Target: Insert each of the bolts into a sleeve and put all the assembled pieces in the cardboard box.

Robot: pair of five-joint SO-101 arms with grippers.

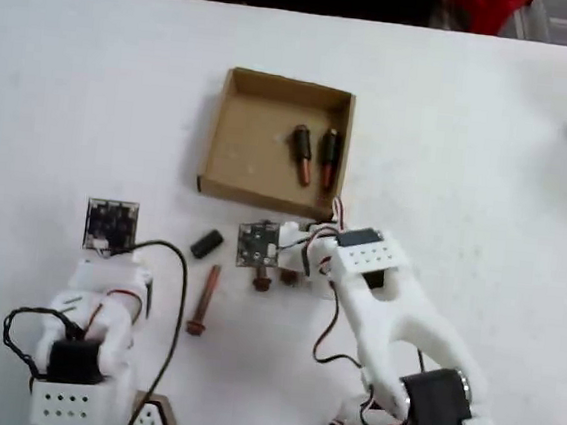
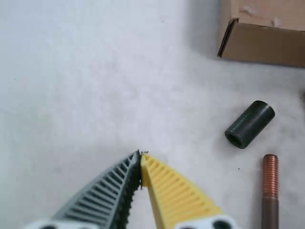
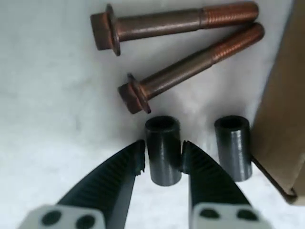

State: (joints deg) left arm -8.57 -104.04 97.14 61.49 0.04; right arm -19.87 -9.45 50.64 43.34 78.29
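From above, the cardboard box (image 1: 232, 137) sits open in the middle of the white surface (image 1: 95, 84). Two assembled pieces (image 1: 314, 155) lie side by side inside it, so part of the job looks done. In front of the box, a loose sleeve (image 1: 206, 243) and a lone bolt (image 1: 203, 300) lie near each other but apart, on the side of the arm that is drawn back low. The other arm stretches forward to a spot just before the box's near wall, where more parts are gathered.

In the left wrist view, the left pincer (image 2: 141, 155) has its grey and yellow fingers pressed together with nothing between them, hanging over bare surface. The loose sleeve (image 2: 249, 124) lies on its side beyond it, the lone bolt (image 2: 270, 186) just beside that, and a corner of the cardboard box (image 2: 262, 43) farther off. This arm looks parked out of the way.

In the right wrist view, the right pincer (image 3: 162, 156) straddles a sleeve (image 3: 163, 138), one black finger on each flank, leaving the bore open for a bolt. A second sleeve (image 3: 233, 145) waits just beside it, against the cardboard box (image 3: 281, 109). The two bolts (image 3: 190, 67) lie beyond, threaded ends towards the box. Closing across the sleeve's middle seems meant to steady it for insertion.
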